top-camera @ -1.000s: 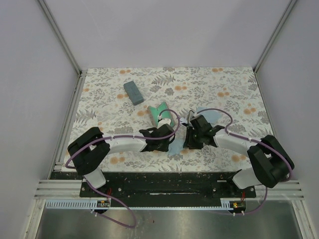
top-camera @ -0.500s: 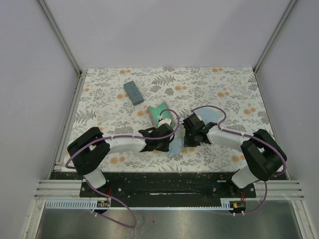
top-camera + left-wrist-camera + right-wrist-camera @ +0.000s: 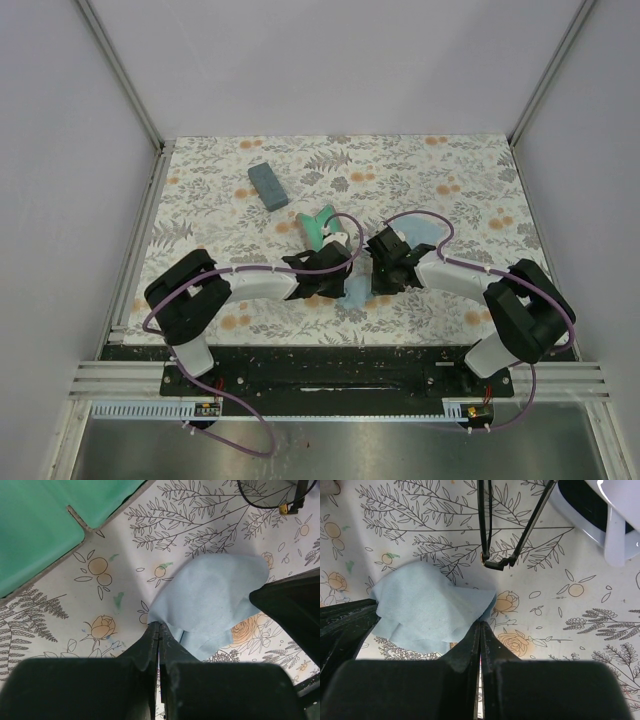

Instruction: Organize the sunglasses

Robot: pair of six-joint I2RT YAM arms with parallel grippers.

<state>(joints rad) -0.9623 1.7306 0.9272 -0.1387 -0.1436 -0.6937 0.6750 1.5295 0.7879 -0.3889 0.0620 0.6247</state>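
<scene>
The sunglasses [image 3: 506, 527], thin black frame with slim black arms, lie on the flowered table just beyond the cloth; they also show at the top right of the left wrist view [image 3: 272, 497]. A light blue cloth [image 3: 356, 292] lies between my two grippers. My left gripper [image 3: 159, 625] is shut on one corner of the cloth [image 3: 210, 597]. My right gripper [image 3: 481, 622] is shut on the opposite corner of the cloth [image 3: 427, 605]. An open green case [image 3: 321, 225] lies just behind the left gripper [image 3: 338, 282]. In the top view the right arm hides the sunglasses.
A slate-blue case [image 3: 267, 186] lies at the back left of the flowered table [image 3: 450, 170]. A second light blue cloth [image 3: 424, 232] lies behind the right arm. The green case's inside [image 3: 40, 520] fills the top left of the left wrist view. Grey walls close three sides.
My right gripper has closed and turned a little, with the cloth between the two grippers. The left arm has shifted slightly right.
</scene>
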